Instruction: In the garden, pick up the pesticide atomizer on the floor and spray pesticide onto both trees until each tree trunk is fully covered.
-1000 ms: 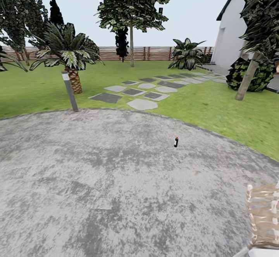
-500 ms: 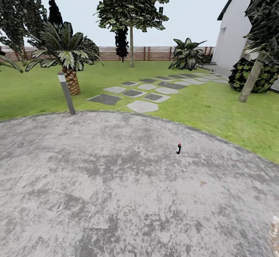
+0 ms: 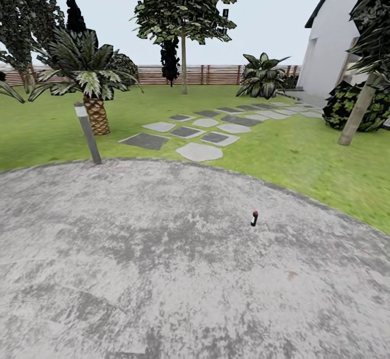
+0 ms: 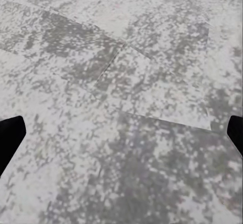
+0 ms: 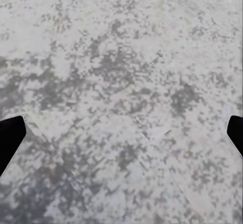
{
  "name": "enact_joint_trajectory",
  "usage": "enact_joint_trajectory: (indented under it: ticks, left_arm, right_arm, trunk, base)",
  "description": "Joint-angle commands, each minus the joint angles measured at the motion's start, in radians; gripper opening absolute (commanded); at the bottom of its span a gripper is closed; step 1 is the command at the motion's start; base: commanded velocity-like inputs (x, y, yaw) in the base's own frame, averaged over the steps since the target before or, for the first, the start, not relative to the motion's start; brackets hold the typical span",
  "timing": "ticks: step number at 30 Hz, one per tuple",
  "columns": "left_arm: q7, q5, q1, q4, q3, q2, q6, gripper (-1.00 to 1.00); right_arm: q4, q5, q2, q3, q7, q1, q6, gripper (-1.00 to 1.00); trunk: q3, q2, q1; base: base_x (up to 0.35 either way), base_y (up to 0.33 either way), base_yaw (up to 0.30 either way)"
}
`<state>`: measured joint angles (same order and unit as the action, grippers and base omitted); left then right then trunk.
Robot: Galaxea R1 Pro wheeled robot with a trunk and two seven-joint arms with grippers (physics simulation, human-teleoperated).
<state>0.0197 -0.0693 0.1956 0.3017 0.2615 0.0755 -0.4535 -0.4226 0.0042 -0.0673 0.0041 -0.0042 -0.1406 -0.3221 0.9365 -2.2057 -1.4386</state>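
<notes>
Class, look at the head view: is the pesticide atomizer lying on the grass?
No, the pesticide atomizer stands on the grey stone paving.

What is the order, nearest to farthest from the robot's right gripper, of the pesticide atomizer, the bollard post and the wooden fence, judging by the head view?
1. Pesticide atomizer: on the grey paving, right of centre.
2. Bollard post: at the paving's far edge, left.
3. Wooden fence: beyond the lawn, at the back.
</notes>
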Motion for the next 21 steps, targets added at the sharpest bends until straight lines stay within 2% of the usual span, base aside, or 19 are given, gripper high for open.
enact_joint_trajectory:
  ticks: [1,21]
  left_arm:
    - [0.002,-0.007,0.001,-0.001,0.004,0.000,-0.004,1.00]
    - [0.002,-0.009,0.001,-0.001,0.004,0.000,-0.004,1.00]
  right_arm:
    - [0.001,0.000,0.000,0.000,0.000,0.000,-0.003,1.00]
    - [0.001,0.000,0.000,-0.001,0.000,0.000,-0.003,1.00]
  trunk:
    - [0.001,0.000,0.000]
    - [0.001,0.000,0.000]
  base:
    - [0.340,0.000,0.000]
    - [0.340,0.000,0.000]
